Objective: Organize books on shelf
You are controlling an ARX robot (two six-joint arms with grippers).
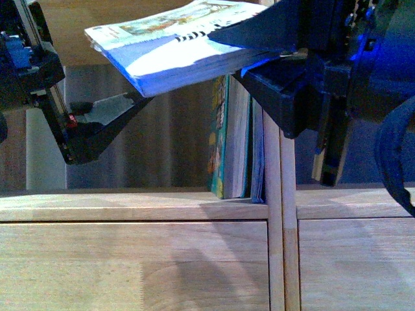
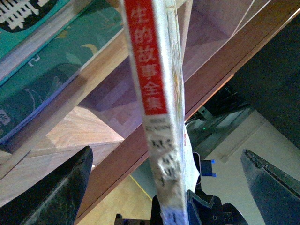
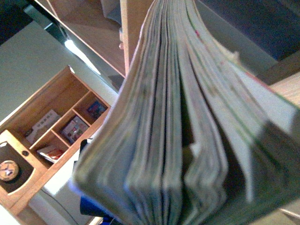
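In the front view, the right tool (image 1: 249, 57) is clamped on one edge of a softcover book (image 1: 175, 52). It holds the book up high and nearly flat, the free end dipping a little toward the left. The pale illustrated cover faces up and the page edges face us. The left tool (image 1: 104, 123) hangs under that free end with its jaws apart, gripping nothing. Behind and below, a few upright books (image 1: 235, 136) stand in the open compartment of the wooden shelf (image 1: 130, 202), pressed against a thin vertical divider (image 1: 272, 162). The outermost has a teal cover. Plain drawer fronts (image 1: 130, 265) run beneath the ledge.

The left wrist view looks along the held book's spine, white with a red band and printed characters. It passes between the left tool's two dark fingers (image 2: 51, 192), which stand wide apart and clear of it on both sides. The teal covers of the standing books show in one corner, and the right tool grips the book at the far end.

The right wrist view is filled with the held book's page edges, slightly fanned. The tool's own fingers cannot be made out here. Beyond is a blurred wooden cubby unit (image 3: 56, 136) holding small items.
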